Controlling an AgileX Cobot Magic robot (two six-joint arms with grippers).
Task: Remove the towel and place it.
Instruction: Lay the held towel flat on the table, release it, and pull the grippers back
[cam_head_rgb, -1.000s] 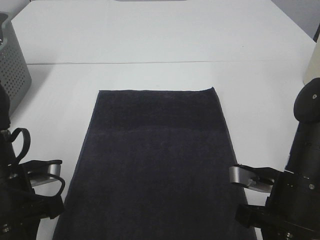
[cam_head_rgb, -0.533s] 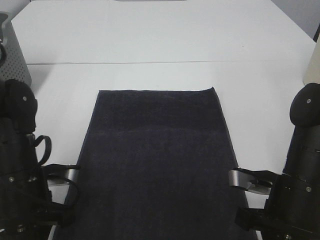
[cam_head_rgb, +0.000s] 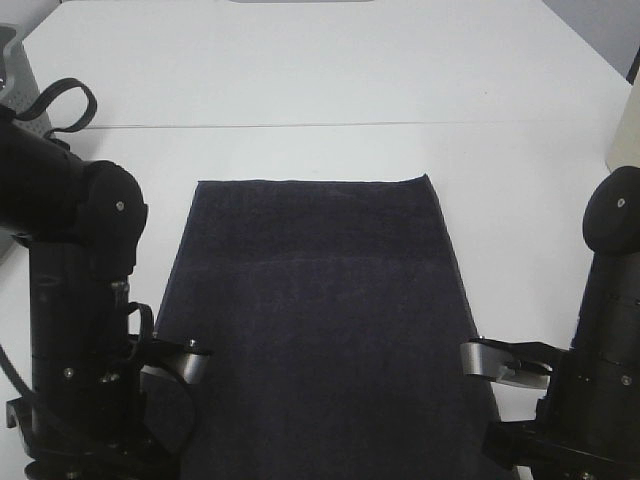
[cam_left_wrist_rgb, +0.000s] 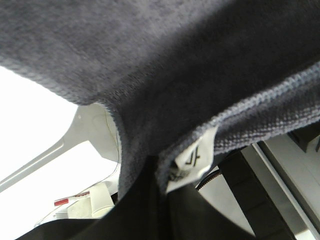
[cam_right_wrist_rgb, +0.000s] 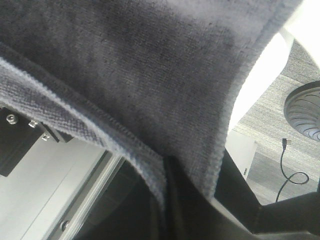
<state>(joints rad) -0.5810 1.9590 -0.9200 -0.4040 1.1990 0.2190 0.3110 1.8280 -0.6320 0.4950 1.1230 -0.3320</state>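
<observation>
The dark navy towel (cam_head_rgb: 315, 310) lies flat along the middle of the white table (cam_head_rgb: 320, 70), with its woven band across the far part. My left gripper (cam_head_rgb: 185, 362) is at the towel's near left edge. In the left wrist view this gripper (cam_left_wrist_rgb: 161, 192) is shut on the towel's hem (cam_left_wrist_rgb: 260, 107), right beside the small white corner tag (cam_left_wrist_rgb: 192, 162). My right gripper (cam_head_rgb: 500, 362) is at the near right edge. In the right wrist view it (cam_right_wrist_rgb: 167, 197) is shut on the towel's stitched hem (cam_right_wrist_rgb: 75, 117). The near corners are hidden behind both arms.
A grey perforated basket (cam_head_rgb: 12, 62) stands at the back left, mostly hidden behind my left arm. A cream object (cam_head_rgb: 624, 125) stands at the right table edge. A seam (cam_head_rgb: 400, 123) runs across the table beyond the towel.
My left arm has swung up and to the right, and its gripper has moved in along the towel's left edge. My right gripper has stayed in place at the near edge.
</observation>
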